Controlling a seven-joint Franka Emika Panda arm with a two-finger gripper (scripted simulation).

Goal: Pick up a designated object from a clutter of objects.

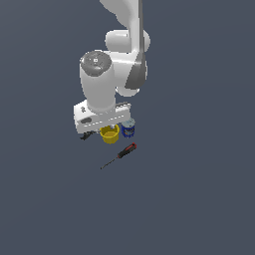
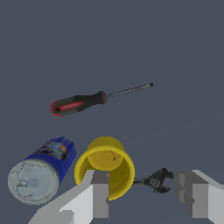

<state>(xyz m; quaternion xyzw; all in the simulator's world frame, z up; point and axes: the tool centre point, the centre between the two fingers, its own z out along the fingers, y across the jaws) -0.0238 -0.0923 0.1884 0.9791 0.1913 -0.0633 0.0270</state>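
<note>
Directly below, the yellow cup [image 2: 105, 170] overlaps one end effector [image 2: 146, 197] finger [image 2: 98, 192].

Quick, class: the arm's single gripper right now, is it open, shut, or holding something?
Gripper: open, holding nothing. One finger is over the yellow cup, the other is beyond the wrench.

Blue can [image 2: 41, 170] just beside yellow cup [image 2: 105, 170]
</note>
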